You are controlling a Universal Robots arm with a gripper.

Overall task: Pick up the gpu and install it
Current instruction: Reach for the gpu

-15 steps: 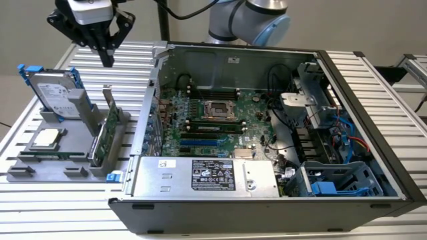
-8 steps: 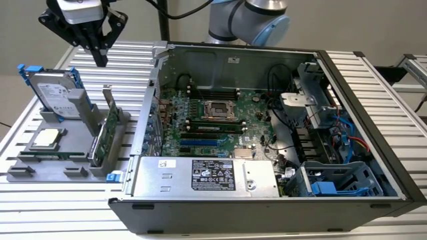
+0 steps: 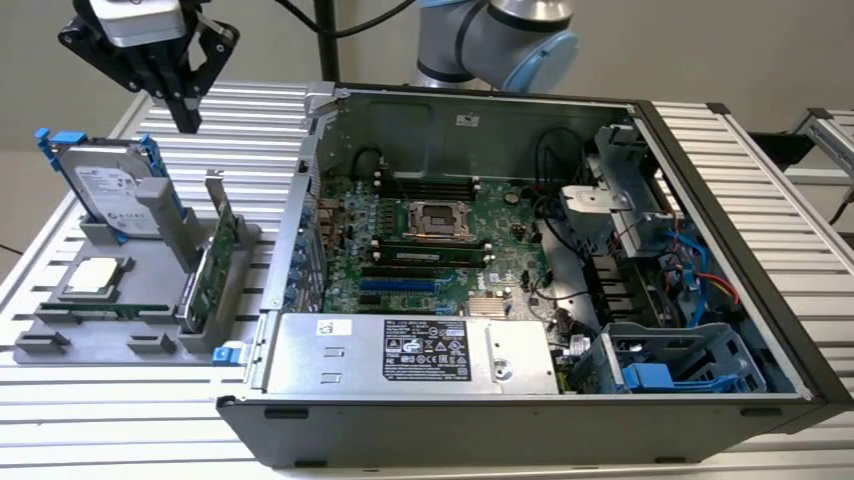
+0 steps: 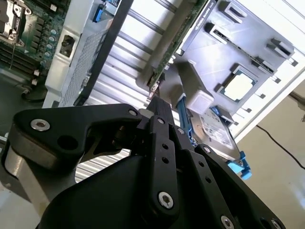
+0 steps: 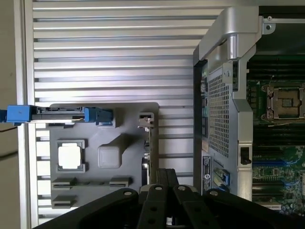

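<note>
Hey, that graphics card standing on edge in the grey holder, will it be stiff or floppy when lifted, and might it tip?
The gpu is a thin flat board with a metal end bracket, so probably stiff and light. Standing on edge in a slot of the grey holder, it would likely tip once lifted free. Its exposed circuit face looks fragile.

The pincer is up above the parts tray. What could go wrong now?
The pincer hangs shut above the gpu; lowered like that, it might knock the card's thin edge. The hard drive stands close beside the gpu, so an off-line approach could bump it. Cables inside the case might snag the card.
</note>
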